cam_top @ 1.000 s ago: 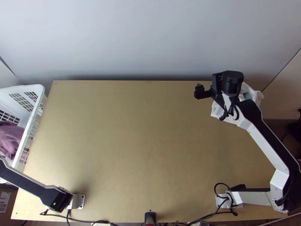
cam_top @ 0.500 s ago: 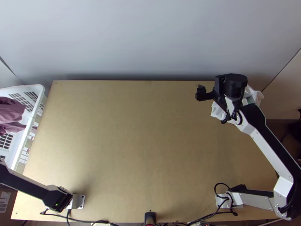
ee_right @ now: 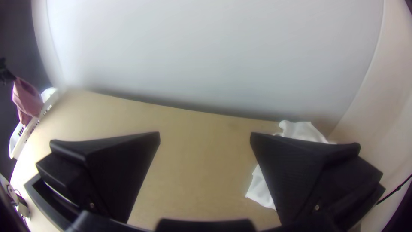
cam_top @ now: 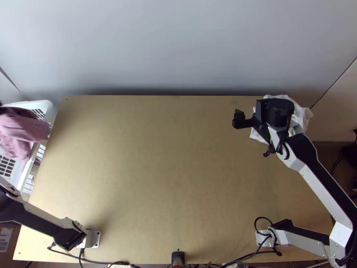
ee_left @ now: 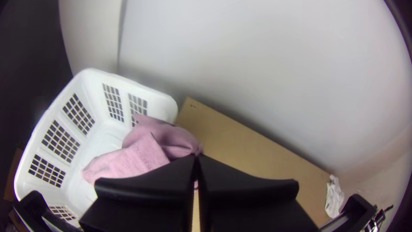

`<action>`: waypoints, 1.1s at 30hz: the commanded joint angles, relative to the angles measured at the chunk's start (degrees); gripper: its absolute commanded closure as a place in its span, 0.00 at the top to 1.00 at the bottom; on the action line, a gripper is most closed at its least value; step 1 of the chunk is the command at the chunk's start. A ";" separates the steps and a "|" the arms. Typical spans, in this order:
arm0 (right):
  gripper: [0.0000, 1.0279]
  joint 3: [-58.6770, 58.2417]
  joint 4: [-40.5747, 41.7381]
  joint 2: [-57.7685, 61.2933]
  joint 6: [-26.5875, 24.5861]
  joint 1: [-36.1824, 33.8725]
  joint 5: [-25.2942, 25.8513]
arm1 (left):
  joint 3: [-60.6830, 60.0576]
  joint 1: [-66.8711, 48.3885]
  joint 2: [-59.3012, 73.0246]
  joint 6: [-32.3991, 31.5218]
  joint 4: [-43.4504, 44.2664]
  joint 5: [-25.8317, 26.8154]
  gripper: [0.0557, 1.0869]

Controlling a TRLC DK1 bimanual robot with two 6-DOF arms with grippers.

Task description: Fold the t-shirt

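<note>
The pink t-shirt [ee_left: 128, 162] hangs bunched from the fingertips of my left gripper [cam_top: 1, 106], the fingers closed on one part of its fabric. The remaining fabric drapes away from the tips, over the white laundry basket [ee_left: 161, 99] at the left side of the wooden table [cam_top: 156, 156]. My right gripper [cam_top: 257, 119] stands with fingers wide apart, near the crumpled white cloth [cam_top: 304, 117] at the table's far right corner.
</note>
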 commanded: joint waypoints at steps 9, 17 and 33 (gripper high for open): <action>0.95 -13.48 6.46 -6.85 0.78 0.97 0.02 | -36.89 -32.32 -14.98 2.60 3.81 -9.46 0.03; 0.95 -21.04 8.83 -10.81 2.80 0.89 -0.07 | -44.18 -48.58 -15.86 -1.97 9.61 -11.40 0.03; 0.95 -30.71 11.73 -16.34 4.03 -1.75 0.02 | -42.08 -74.86 -14.02 -17.44 21.91 -7.35 0.03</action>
